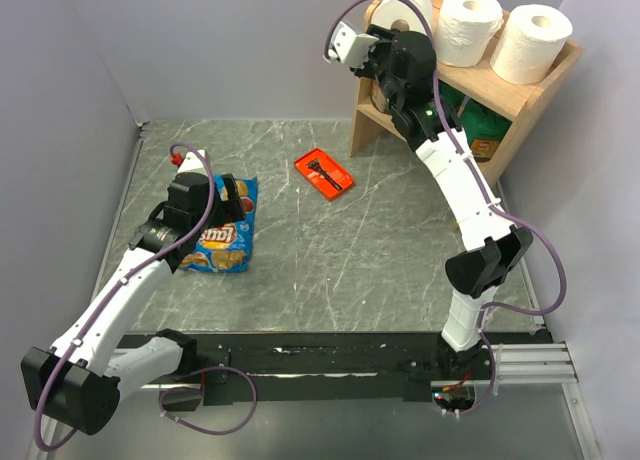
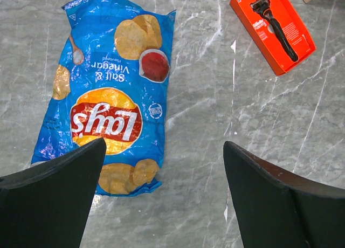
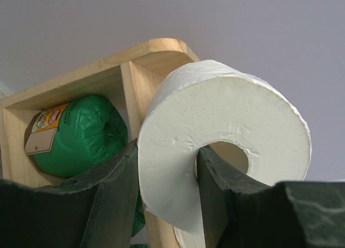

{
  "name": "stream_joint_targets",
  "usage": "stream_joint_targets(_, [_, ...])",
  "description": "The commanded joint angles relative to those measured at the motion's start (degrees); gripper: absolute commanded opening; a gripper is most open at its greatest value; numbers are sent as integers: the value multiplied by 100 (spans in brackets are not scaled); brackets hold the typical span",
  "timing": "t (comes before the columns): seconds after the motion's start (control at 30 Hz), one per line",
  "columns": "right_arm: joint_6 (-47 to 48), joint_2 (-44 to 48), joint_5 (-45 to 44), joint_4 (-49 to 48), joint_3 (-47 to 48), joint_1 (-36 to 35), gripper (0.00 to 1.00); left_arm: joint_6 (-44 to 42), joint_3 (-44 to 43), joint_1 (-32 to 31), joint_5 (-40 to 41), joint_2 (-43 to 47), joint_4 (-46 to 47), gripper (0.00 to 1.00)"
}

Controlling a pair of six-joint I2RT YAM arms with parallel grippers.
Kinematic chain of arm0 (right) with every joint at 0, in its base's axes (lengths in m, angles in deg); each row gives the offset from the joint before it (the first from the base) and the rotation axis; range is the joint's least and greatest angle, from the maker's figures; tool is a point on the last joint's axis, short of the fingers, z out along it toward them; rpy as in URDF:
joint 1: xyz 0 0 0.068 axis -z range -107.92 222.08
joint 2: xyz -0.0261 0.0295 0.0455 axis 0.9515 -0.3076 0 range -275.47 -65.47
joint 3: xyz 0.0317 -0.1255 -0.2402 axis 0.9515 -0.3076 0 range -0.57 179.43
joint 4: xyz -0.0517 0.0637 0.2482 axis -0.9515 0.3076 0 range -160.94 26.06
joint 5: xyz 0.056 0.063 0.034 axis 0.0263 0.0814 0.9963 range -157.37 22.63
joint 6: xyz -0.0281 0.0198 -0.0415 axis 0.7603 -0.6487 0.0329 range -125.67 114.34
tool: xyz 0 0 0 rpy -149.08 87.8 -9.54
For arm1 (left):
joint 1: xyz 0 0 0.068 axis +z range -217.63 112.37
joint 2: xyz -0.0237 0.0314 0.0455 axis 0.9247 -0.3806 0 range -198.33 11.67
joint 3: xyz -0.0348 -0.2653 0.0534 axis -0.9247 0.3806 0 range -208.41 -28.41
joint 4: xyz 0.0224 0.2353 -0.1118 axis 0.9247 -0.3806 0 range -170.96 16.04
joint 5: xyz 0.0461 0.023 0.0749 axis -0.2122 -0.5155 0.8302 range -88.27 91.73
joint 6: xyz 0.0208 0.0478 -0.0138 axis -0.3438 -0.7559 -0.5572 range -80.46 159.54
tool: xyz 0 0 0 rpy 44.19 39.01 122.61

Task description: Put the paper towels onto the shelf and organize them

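Grey marbled table [image 1: 400, 250] with pale walls behind. The right pincer [image 3: 168, 183] is clamped on the end roll [image 3: 226, 124]: one finger [image 3: 108, 194] presses the roll's outer side and the other [image 3: 221, 188] reaches into its hollow tube, so the paper wall is pinched between them. From above, this roll [image 1: 405, 5] sits at the left end of the shelf [image 1: 520, 100] top, with the pincer [image 1: 392, 35] just in front of it; whether it rests on the wood I cannot tell. Just beside it to the right stand the other two rolls [image 1: 470, 25], in a row along the top tier. Green bags [image 3: 81, 135] fill the tier below.

The left pincer [image 2: 164, 151] hangs over the table with its jaws spread wide, holding nothing, well apart from the shelf. Below it lies a chips bag [image 2: 108, 91], flat on the table. A red razor box [image 2: 275, 29] lies farther out, between bag and shelf.
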Motion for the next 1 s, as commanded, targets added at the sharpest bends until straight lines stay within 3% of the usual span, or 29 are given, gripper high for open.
stream_joint_targets(0.0, [40,139,13,-733,257,112,36,9,-21,-27,-34,-19,138,96])
stream_joint_targets(0.37, [-4,25,128,-1006,301,244,49,-9,-3,-27,-7,-10,147,96])
stream_joint_targets(0.97, [-66,-169,260,-1173,521,394,55,0,-12,-19,81,-10,138,96])
